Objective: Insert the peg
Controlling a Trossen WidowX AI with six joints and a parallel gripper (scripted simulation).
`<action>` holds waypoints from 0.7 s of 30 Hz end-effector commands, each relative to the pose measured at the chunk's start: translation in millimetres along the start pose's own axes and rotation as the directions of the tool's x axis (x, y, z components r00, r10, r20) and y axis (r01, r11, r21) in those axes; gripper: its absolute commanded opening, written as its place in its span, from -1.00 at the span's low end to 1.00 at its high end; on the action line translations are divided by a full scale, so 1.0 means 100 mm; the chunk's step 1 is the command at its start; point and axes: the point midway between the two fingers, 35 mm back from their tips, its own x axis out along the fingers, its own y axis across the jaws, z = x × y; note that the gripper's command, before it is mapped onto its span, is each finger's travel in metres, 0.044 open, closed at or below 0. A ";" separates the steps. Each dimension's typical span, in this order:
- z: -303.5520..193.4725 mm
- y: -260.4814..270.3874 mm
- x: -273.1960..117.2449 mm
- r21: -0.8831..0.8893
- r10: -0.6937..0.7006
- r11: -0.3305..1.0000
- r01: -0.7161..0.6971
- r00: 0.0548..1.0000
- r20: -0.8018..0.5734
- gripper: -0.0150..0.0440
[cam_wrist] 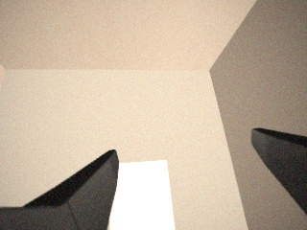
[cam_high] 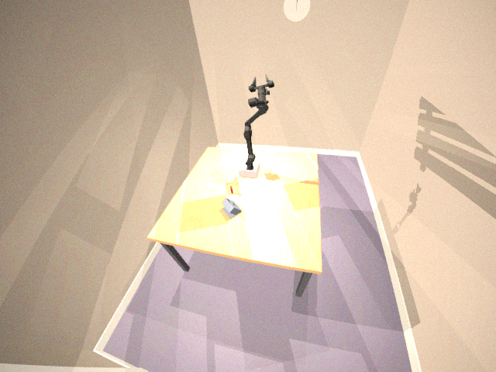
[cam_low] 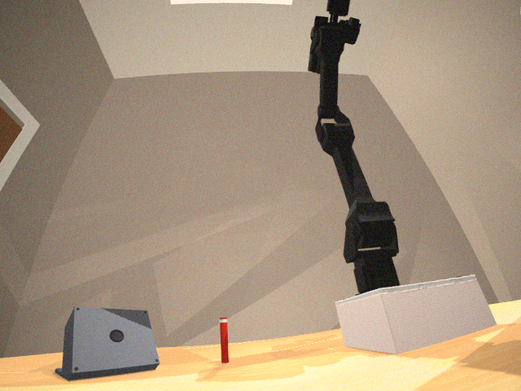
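A small red round peg [cam_high: 231, 188] [cam_low: 224, 340] with a pale top band stands upright on the wooden table [cam_high: 272, 244] [cam_low: 378, 370]. A grey sloped panel [cam_high: 230, 208] [cam_low: 94, 343] with one round hole [cam_low: 116, 335] in its face sits a short way from the peg. My arm stands stretched straight up from its white base [cam_high: 249, 172] [cam_low: 416, 319]. My gripper [cam_high: 260, 80] [cam_wrist: 183, 146] points at the ceiling, far above the peg and panel. Its fingers are wide open with nothing between them. In the exterior view the gripper is cut off at the top edge.
The table stands in a small room with beige walls and a purple floor [cam_high: 240, 320]. The white base block is at the table's back edge. The wrist view shows only ceiling and walls.
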 end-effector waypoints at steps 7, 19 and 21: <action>-0.09 0.25 -0.13 -0.010 0.105 0.994 -0.105 0.994 -0.043 1.00; -0.22 0.96 -0.57 0.294 0.370 0.896 -0.333 0.926 -0.078 1.00; -0.25 1.07 -0.67 0.345 0.413 0.866 -0.362 0.907 -0.086 1.00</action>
